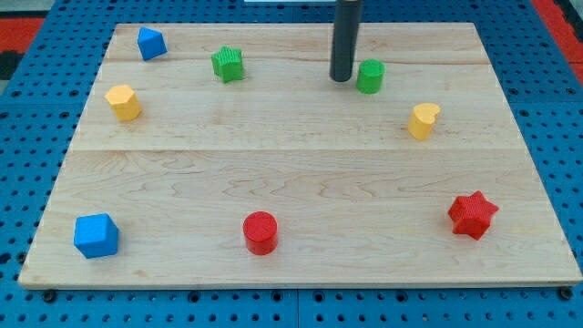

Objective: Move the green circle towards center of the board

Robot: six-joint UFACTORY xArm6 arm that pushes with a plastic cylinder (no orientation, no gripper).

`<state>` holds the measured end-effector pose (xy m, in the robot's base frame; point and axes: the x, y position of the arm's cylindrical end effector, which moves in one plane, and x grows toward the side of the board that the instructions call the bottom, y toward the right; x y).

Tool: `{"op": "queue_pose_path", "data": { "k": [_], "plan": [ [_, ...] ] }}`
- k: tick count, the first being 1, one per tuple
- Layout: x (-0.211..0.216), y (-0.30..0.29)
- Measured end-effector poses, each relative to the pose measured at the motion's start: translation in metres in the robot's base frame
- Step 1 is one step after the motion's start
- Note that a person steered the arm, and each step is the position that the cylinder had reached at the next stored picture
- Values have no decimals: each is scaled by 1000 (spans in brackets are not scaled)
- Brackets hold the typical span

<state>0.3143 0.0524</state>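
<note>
The green circle (370, 76) is a short green cylinder near the view's top, right of the middle, on the wooden board (301, 173). My tip (342, 78) is the lower end of the dark rod coming down from the view's top. It stands just left of the green circle, very close to it or touching it; I cannot tell which.
A green star (228, 64) and a blue block (151, 43) lie at the top left. A yellow block (123, 102) is at the left, another yellow block (423, 120) at the right. A blue cube (97, 236), a red circle (260, 232) and a red star (473, 215) lie along the bottom.
</note>
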Motion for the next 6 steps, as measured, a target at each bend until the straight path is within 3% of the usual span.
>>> {"op": "queue_pose_path", "data": {
  "k": [1, 2, 3, 5, 6],
  "plan": [
    [-42, 6],
    [-57, 81],
    [-17, 78],
    [14, -47],
    [-26, -51]
  ]
}}
